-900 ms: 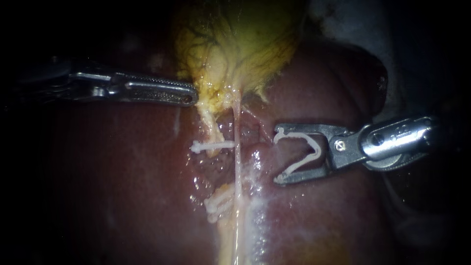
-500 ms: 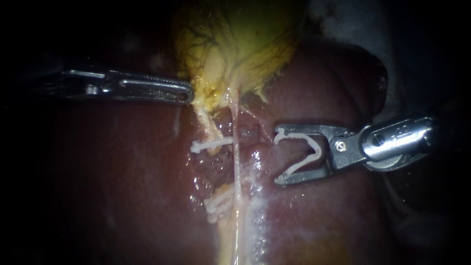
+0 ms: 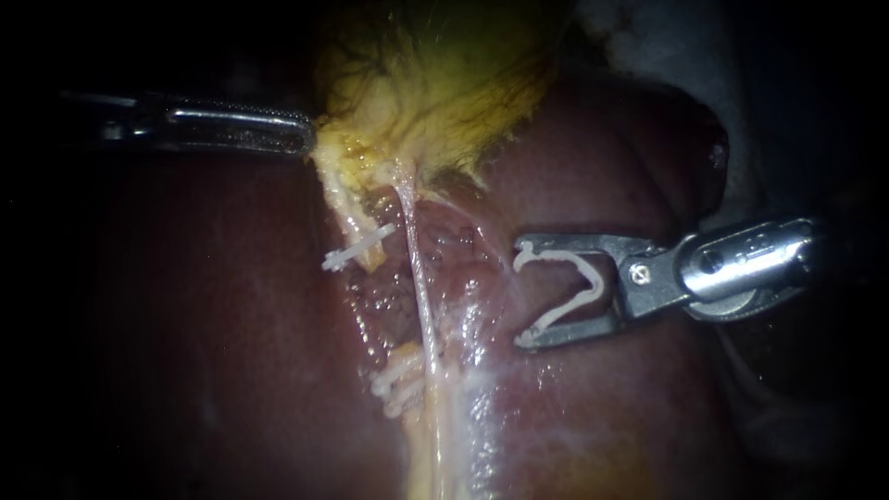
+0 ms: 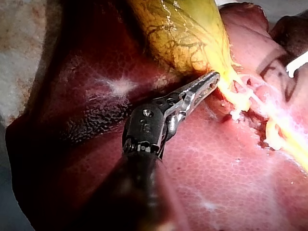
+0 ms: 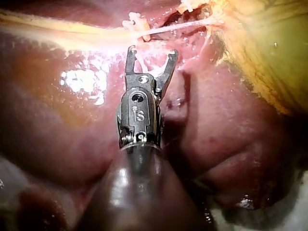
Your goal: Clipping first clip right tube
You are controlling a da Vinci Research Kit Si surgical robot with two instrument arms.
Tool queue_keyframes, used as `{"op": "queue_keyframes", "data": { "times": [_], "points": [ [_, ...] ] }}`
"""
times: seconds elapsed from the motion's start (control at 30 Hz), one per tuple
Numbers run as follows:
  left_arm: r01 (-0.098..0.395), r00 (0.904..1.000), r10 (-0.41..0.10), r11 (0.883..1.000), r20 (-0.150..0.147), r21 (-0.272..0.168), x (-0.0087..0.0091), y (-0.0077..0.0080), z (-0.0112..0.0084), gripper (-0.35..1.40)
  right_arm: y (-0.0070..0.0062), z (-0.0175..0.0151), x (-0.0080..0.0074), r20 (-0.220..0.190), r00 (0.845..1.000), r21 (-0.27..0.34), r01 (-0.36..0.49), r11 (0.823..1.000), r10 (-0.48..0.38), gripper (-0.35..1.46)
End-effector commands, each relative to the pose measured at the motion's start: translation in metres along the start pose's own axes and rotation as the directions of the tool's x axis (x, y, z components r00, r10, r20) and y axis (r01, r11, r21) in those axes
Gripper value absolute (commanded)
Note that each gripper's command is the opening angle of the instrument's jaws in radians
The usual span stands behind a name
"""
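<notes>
While the left instrument [image 3: 304, 135] grips the gallbladder [image 3: 444, 83], the right instrument [image 3: 524, 296] holds an open clip [image 3: 593, 278].

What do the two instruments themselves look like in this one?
The left instrument has long, slim, silver jaws with toothed edges and a slot, on a dark wrist. The right instrument has shorter, broader grey metal jaws with hooked tips, a shiny riveted knuckle and a dark shaft.
</notes>
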Motion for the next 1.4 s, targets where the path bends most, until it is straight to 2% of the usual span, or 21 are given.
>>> {"op": "queue_keyframes", "data": {
  "times": [0.03, 0.1, 0.2, 0.37, 0.53, 0.7, 0.87, 1.03, 1.1, 1.23, 1.4],
  "points": [
    [0.0, 1.0, 0.0, 1.0, 0.0, -0.001, 0.0001, 0.0, 0.0001, -0.35, 0.0001, 0.0004, -0.0002, 0.004, 0.999, 0.027, -0.032, 0.999, 0.032, 0.58],
    [0.0, 1.0, 0.0, 1.0, 0.0, -0.001, 0.0001, 0.0, 0.0001, -0.35, 0.0003, 0.0009, -0.0005, 0.0, 0.997, 0.047, -0.077, 0.996, 0.077, 0.56],
    [0.0, 1.0, 0.0, 1.0, 0.0, -0.001, 0.0001, 0.0, 0.0001, -0.35, 0.0008, 0.0021, -0.0011, -0.026, 0.989, 0.075, -0.147, 0.986, 0.149, 0.56],
    [0.0, 1.0, 0.0, 1.0, 0.0, -0.002, 0.0001, 0.0, 0.0, -0.35, 0.0015, 0.0042, -0.0028, -0.064, 0.965, 0.125, -0.243, 0.962, 0.252, 0.56],
    [0.0, 1.0, 0.0, 1.0, 0.0, -0.002, 0.0001, -0.0001, 0.0, -0.35, 0.002, 0.0062, -0.0047, -0.045, 0.951, 0.151, -0.296, 0.943, 0.306, 0.56],
    [0.0, 1.0, 0.0, 1.0, 0.0, -0.002, 0.0001, -0.0001, 0.0, -0.35, 0.0029, 0.0075, -0.0058, -0.054, 0.932, 0.171, -0.344, 0.923, 0.358, 0.56],
    [0.0, 1.0, 0.0, 1.0, 0.0, -0.002, 0.0001, -0.0002, 0.0, -0.35, 0.0037, 0.0092, -0.0059, -0.09, 0.905, 0.2, -0.392, 0.898, 0.415, 0.55],
    [0.0, 1.0, 0.0, 1.0, 0.0, -0.002, 0.0001, -0.0002, 0.0, -0.35, 0.0038, 0.0111, -0.0057, -0.12, 0.883, 0.221, -0.423, 0.879, 0.455, 0.56],
    [0.0, 1.0, 0.0, 1.0, 0.0, -0.002, 0.0001, -0.0002, 0.0, -0.35, 0.0037, 0.0118, -0.0057, -0.139, 0.866, 0.249, -0.439, 0.863, 0.481, 0.56],
    [0.0, 1.0, 0.0, 1.0, 0.001, -0.003, 0.0001, -0.0002, 0.0001, -0.35, 0.0034, 0.0124, -0.0054, -0.163, 0.845, 0.31, -0.447, 0.839, 0.51, 0.56],
    [0.0, 1.0, 0.0, 1.0, 0.001, -0.003, 0.0001, -0.0002, 0.0001, -0.35, 0.0022, 0.0124, -0.0049, -0.194, 0.816, 0.395, -0.443, 0.805, 0.544, 0.56]
  ]
}}
